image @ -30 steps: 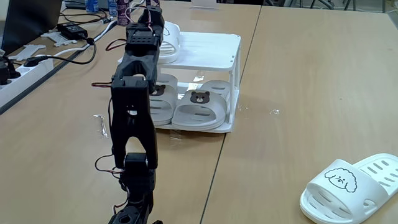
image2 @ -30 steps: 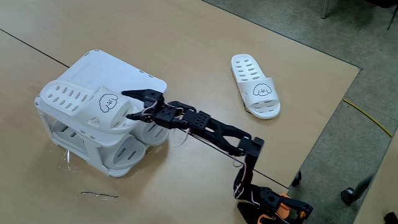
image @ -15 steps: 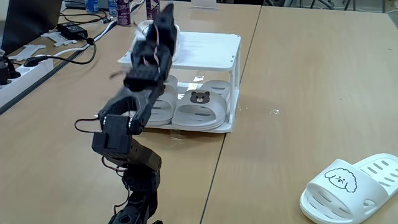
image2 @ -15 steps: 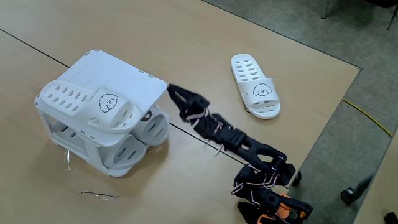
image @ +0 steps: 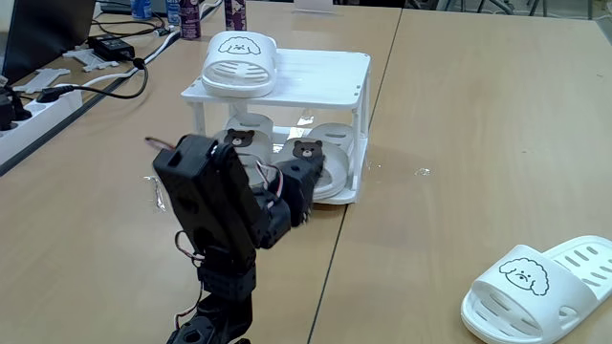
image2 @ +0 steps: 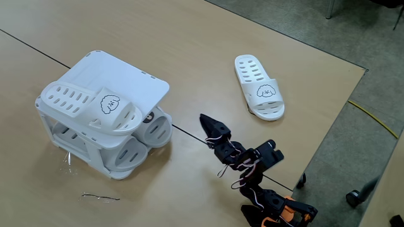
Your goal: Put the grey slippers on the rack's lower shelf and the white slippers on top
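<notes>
The white rack [image: 320, 69] [image2: 126, 68] stands on the table. One white slipper [image: 238, 57] [image2: 88, 104] lies on its solid top. Both grey slippers [image: 312, 153] [image2: 155, 130] sit on the lower shelf [image: 346, 194], bear faces toward the front in a fixed view. The second white slipper [image: 538, 286] [image2: 259, 85] lies on the table, far from the rack. My gripper [image: 304, 182] [image2: 206, 119] is folded back near the arm's base, clear of the rack, and its jaws look shut with nothing between them.
Cables, a power strip [image: 38, 105] and bottles [image: 188, 14] crowd one far corner in a fixed view. A seam between two tabletops [image: 335, 248] runs past the rack. A thin wire scrap [image2: 101, 197] lies near the rack. Open tabletop separates rack and loose slipper.
The arm has pulled back from the rack's top and folded down toward its base. The white slipper stays on the rack's top where the gripper left it.
</notes>
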Robot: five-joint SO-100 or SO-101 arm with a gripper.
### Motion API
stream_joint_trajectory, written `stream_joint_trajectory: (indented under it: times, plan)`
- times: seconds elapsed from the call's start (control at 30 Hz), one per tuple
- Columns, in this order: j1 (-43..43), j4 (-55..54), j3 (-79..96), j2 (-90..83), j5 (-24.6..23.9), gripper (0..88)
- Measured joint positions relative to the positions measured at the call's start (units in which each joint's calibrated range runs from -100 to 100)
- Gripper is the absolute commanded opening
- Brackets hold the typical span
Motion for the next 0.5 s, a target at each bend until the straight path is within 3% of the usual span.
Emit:
stream_joint_trajectory:
  times: [0.43, 0.5]
  plan:
    - [36.3, -5.0, -10.9, 27.7, 0.0, 1.3]
    - [40.4, -5.0, -16.6, 32.4, 0.0, 9.0]
